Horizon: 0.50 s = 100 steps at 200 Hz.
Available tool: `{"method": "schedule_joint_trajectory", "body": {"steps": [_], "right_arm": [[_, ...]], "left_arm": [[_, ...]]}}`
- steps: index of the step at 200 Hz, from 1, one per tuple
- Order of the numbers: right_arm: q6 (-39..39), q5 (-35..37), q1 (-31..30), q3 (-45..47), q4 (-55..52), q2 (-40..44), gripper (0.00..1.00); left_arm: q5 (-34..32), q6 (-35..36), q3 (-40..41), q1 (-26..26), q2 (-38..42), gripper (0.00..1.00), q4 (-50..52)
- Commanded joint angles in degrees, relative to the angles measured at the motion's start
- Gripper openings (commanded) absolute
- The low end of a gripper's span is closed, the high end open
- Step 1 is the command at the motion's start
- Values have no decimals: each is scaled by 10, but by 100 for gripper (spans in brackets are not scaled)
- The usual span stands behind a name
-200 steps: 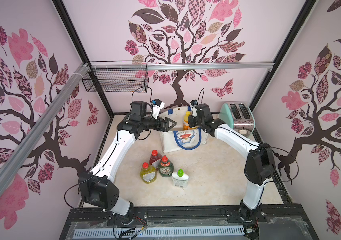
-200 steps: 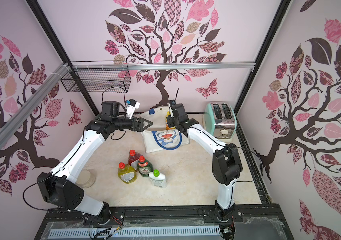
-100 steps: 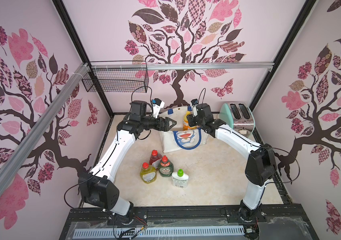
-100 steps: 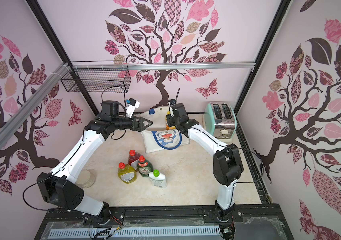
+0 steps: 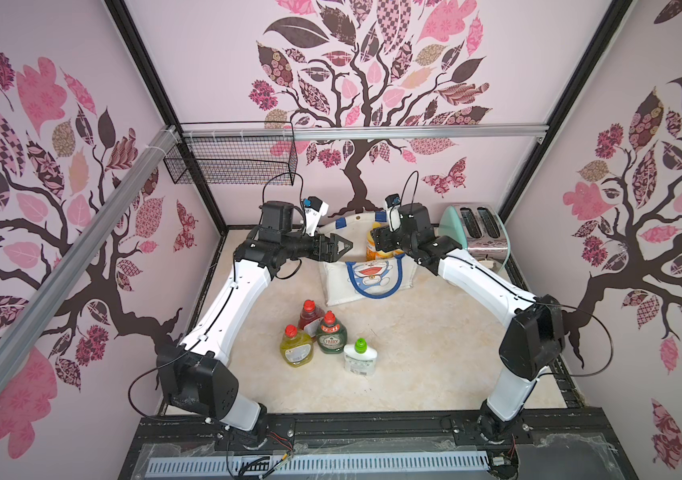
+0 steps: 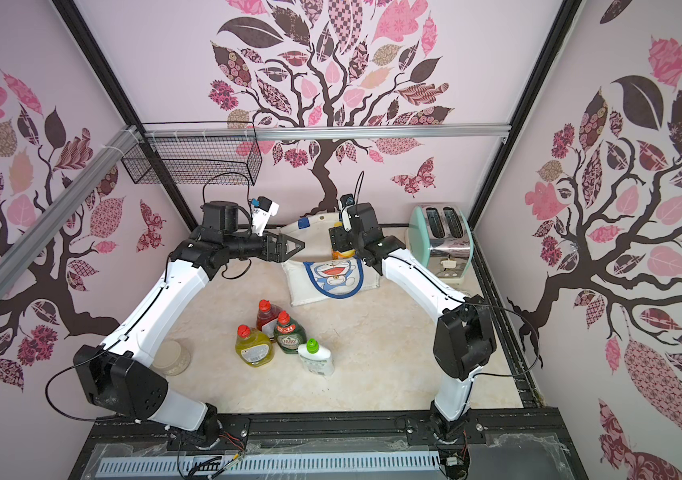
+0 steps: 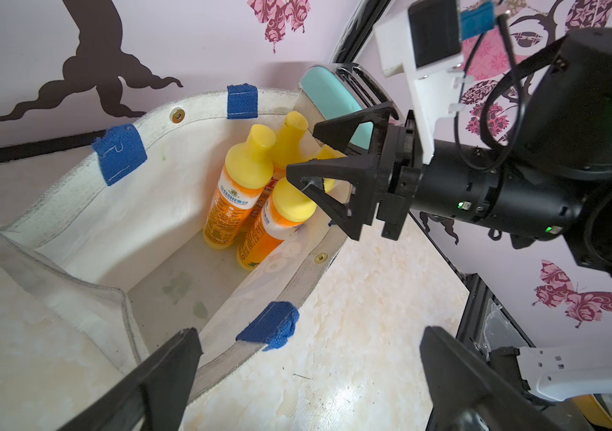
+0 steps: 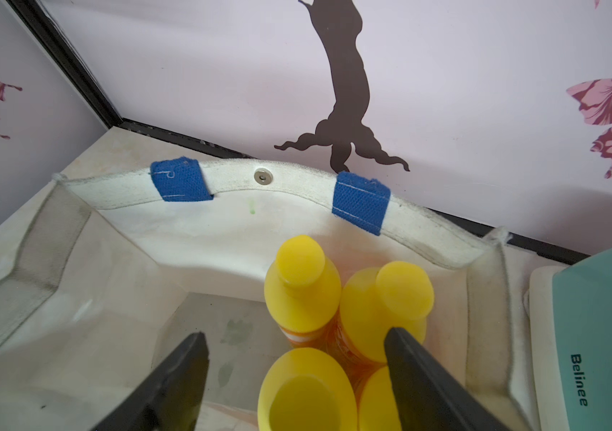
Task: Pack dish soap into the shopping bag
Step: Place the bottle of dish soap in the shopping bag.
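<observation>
Right hand (image 7: pixel 300 150): released; fingers spread wide, nothing between them; it hung over the right end of the shopping bag (image 5: pixel 366 274), just above the yellow caps of the orange bottles (image 7: pixel 237 194); no finger touched a cap, so far as the left wrist view showed.

Left hand (image 5: pixel 343 246): released, jaws wide, empty; it hovered at the bag's left rim, pointed across the mouth toward the right hand.

Bag: upper centre of frame in both top views, mouth open, cat print facing the camera, toaster (image 5: pixel 476 228) just beside it at the right; at least four yellow caps counted inside in the right wrist view (image 8: pixel 302 283), bottles upright and crowded into the end nearest the toaster; the rest of the bag floor bare.

Unpacked soap: four bottles on the surface at lower centre of frame, well apart from the bag and from both hands; yellow-green bottle (image 5: pixel 296 351), red bottle (image 5: pixel 310 318), dark green bottle (image 5: pixel 331 336), white bottle (image 5: pixel 360 359); touching or nearly so; all appeared upright, caps up, long axes vertical.

Judgement: drop of an orange bottle done; next pick lies below both hands in the frame, toward the arm bases; cluster sat left of the bag's centre, so the left hand seemed slightly nearer; a side approach across the vertical axis looked fitting; neighbours close enough to be knocked over.
</observation>
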State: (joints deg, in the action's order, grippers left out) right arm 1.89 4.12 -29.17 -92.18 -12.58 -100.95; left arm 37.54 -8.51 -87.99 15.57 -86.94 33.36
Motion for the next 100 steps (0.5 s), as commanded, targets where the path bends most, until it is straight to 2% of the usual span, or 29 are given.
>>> {"method": "schedule_joint_trajectory", "body": {"steps": [1, 15, 40, 60, 100], "right_arm": [[-12, -31, 1, -6, -27, 42, 84], [3, -22, 1, -9, -47, 57, 87], [1, -67, -7, -6, -80, 94, 93], [-15, -91, -39, 12, -92, 128, 97], [-36, -206, -103, 63, -110, 175, 97]], "left_arm": [[-7, -2, 10, -5, 20, 98, -12], [-11, -2, 10, -10, 23, 98, -11], [-14, -15, 15, -22, 34, 98, -22], [-15, -29, 23, -38, 47, 98, -26], [-18, -44, 48, -67, 84, 98, -29]]}}
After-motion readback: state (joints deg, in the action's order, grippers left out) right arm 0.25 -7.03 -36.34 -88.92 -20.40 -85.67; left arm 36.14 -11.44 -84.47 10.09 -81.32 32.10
